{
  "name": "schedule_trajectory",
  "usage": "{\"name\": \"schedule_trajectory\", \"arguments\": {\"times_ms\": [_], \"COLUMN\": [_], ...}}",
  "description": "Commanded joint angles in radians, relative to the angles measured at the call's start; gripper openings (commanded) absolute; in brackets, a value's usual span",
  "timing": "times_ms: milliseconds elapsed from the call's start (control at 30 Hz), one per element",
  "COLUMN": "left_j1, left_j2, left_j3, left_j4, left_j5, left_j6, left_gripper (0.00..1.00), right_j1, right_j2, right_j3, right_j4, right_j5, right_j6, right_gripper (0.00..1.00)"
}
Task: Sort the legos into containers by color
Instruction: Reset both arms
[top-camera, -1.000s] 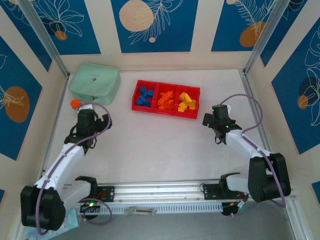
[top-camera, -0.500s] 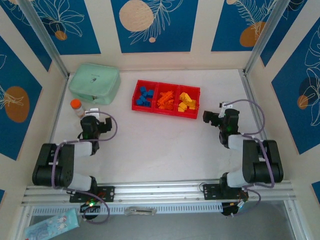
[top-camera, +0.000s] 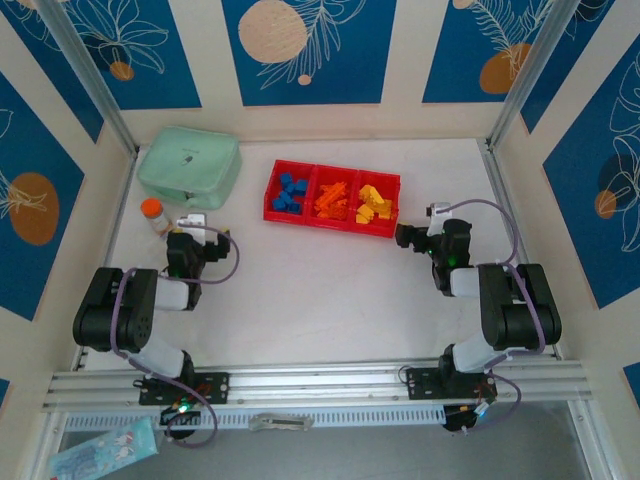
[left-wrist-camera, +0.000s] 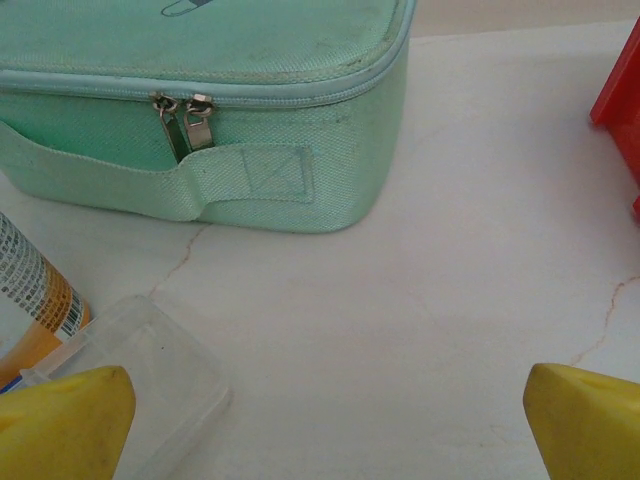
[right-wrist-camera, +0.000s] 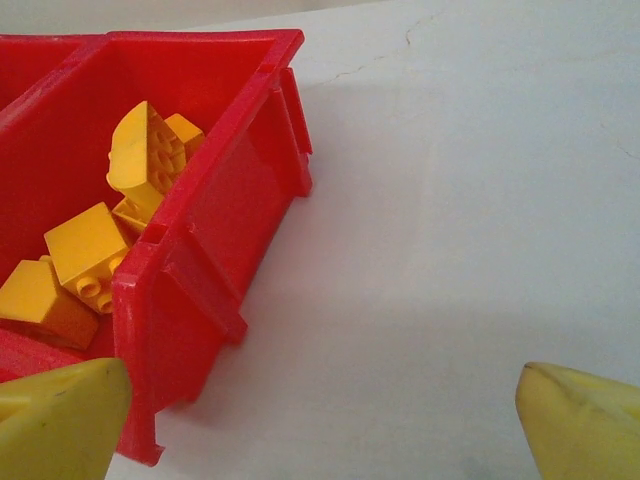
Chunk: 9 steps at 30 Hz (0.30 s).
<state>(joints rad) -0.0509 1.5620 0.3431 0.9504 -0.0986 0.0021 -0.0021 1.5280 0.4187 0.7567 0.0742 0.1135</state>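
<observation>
Red tray (top-camera: 328, 225), open white table (top-camera: 320, 290) alongside

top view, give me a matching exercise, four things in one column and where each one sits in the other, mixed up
1. blue legos
2. orange legos
3. yellow legos
4. mint-green box

A. middle compartment of the red tray
B. on the table, left of the tray
C. right compartment
D. left compartment

Pairs: 1-D, 2-A, 3-C, 4-B

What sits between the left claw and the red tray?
Nothing: the top view shows bare white table between left claw and red tray; the left wrist view agrees.
</observation>
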Motion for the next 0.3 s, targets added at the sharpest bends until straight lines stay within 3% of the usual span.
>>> {"name": "schedule_trajectory", "arguments": {"times_ms": [0,267], "left_j1": [-0.005,-0.006], "left_j2": [0.002,0.003], "left_j3": [0.01,0.014], "left_j4": [0.03,0.024], "left_j5": [-0.005,0.003], "left_j6": [0.01,0.015], "left_gripper": [0.99,0.99], "right_j1": [-0.003,-0.003], "right_j2": [-0.006,-0.008], "right_j3": [0.006,0.003], "right_j4": [0.035,0.038], "right_j5": [-0.019,-0.025], "right_j6": [-0.018,-0.019], "right_gripper": [0.99,0.99]}}
